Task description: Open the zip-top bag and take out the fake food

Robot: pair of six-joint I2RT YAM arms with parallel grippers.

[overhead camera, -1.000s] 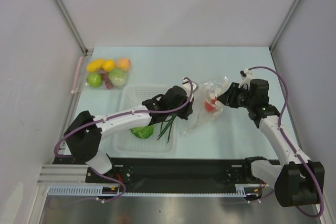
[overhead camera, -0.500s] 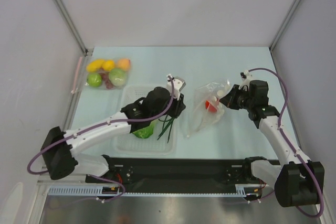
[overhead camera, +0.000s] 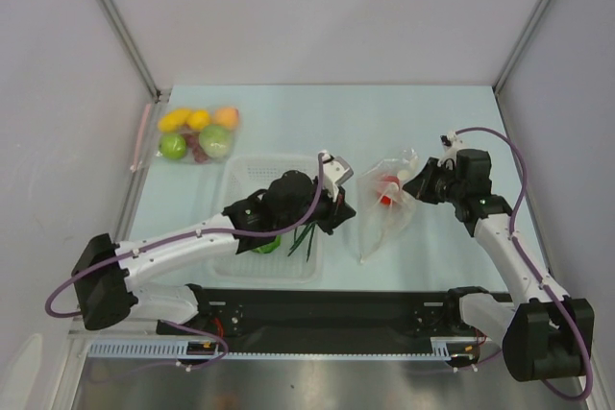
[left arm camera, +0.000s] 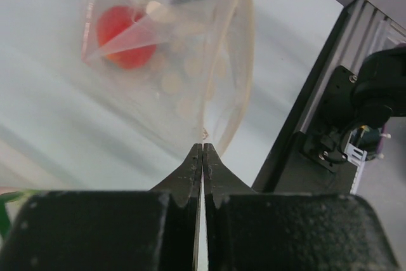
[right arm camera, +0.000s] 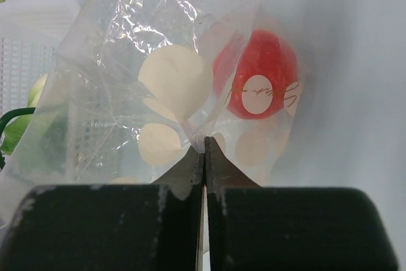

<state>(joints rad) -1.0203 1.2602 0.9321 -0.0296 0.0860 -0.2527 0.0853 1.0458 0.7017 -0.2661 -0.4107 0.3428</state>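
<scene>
The zip-top bag (overhead camera: 386, 213) hangs crinkled between my two grippers, right of the basket. Inside it sits a red tomato (overhead camera: 383, 198); the white spots are printed on the film. My right gripper (overhead camera: 415, 184) is shut on the bag's upper right film, pinched at the tips (right arm camera: 204, 139). My left gripper (overhead camera: 346, 208) is shut and empty just left of the bag. The tomato (left arm camera: 124, 36) shows through the gaping bag (left arm camera: 209, 42). A green lettuce head (overhead camera: 258, 243) and dark-green stalks (overhead camera: 307, 237) lie in the white basket (overhead camera: 240, 172).
A clear pouch of yellow, orange and green round fruits (overhead camera: 197, 133) lies at the back left, a pink strip (overhead camera: 144, 136) beside it. Grey walls close in the table on three sides. The black rail (left arm camera: 317, 125) runs along the near edge.
My left gripper pulled back over the basket, opened, then moved right toward the bag and shut. My right gripper shut on the bag. The bag's lower end swung nearer.
</scene>
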